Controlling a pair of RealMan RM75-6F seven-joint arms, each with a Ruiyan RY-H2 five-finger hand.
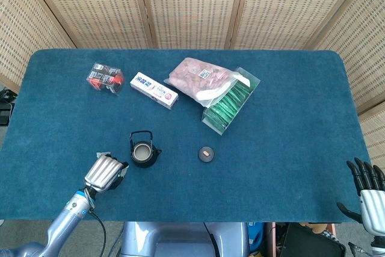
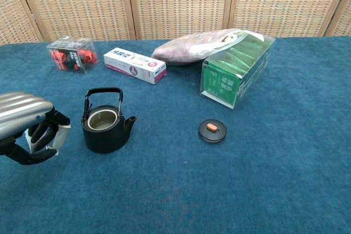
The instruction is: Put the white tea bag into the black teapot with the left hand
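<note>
The white tea bag (image 2: 50,138) is gripped between the curled dark fingers (image 2: 37,132) of the left hand (image 2: 24,127), which is held above the blue cloth just left of the black teapot (image 2: 105,124), apart from it. The teapot is seen standing upright with its handle raised and its mouth uncovered; its round black lid (image 2: 212,130) with an orange knob lies on the table (image 2: 274,179) well to the right. Further back, a clear box of red items (image 2: 69,55), a white toothpaste box (image 2: 134,65), a pink bag of snacks (image 2: 192,46) and a clear box of green packets (image 2: 236,69) are ranged along the far side. The right hand (image 1: 367,194) is seen at the table's near right corner, off the cloth, its fingers spread and nothing held.
</note>
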